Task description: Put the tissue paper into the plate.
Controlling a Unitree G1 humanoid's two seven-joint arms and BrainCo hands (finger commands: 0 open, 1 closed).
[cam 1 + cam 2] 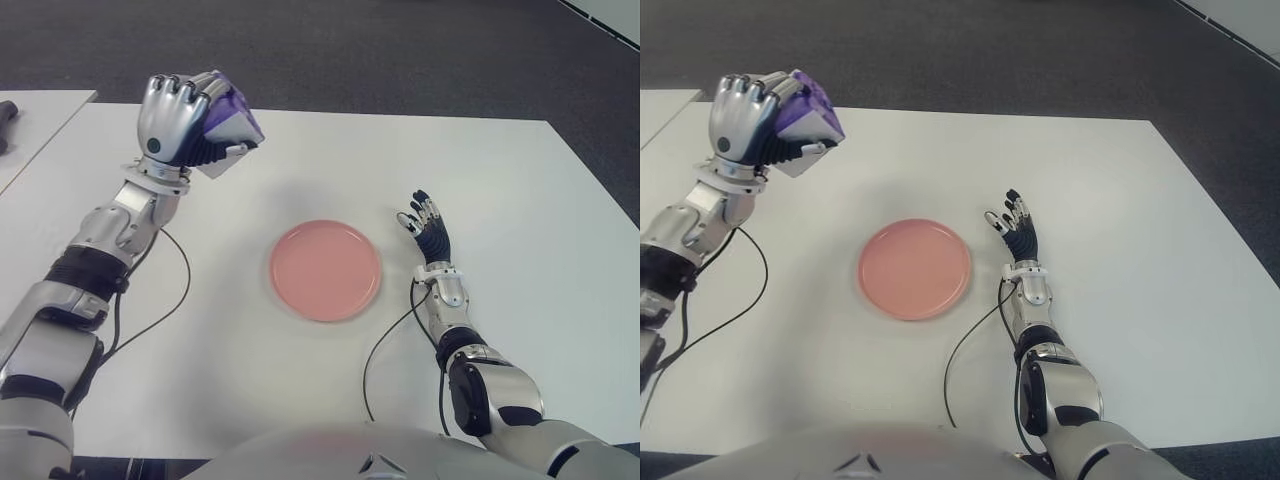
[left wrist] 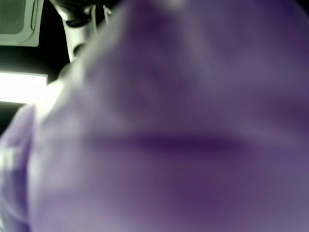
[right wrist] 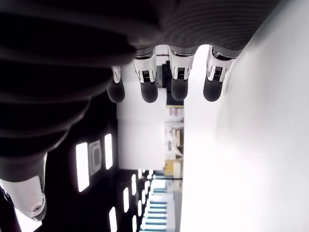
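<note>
White desk (image 1: 520, 200) on dark grey carpet (image 1: 400, 50); a second pale surface shows at the far left edge of the eye views, with a dark object on it too cut off to identify.

Left robot hand (image 1: 175, 118): raised above the desk near its far left corner, fingers (image 1: 185, 92) curled closed around a purple tissue paper pack (image 1: 232, 118). The pack sticks out of the fist on the side facing the desk's middle, tilted, one pale end face turned downward. It is clear of the desk surface. In the left wrist view the purple wrapper (image 2: 183, 135) fills nearly the whole field, pressed close to the camera; only a strip of ceiling shows beyond it.

Right robot hand (image 1: 428, 225): over the desk just right of the plate, fingers extended and loosely spread, holding nothing. Right wrist view confirms four straight fingertips (image 3: 147, 89) with the white desk alongside. Contact with the desk cannot be judged.

Pink round plate (image 1: 325, 270): flat on the desk about midway between the two hands, toward the near edge, nothing in it. The tissue pack is well apart from it, up and to the far left.

Black cables (image 1: 180, 290) trail from each forearm across the desk toward the near edge.
</note>
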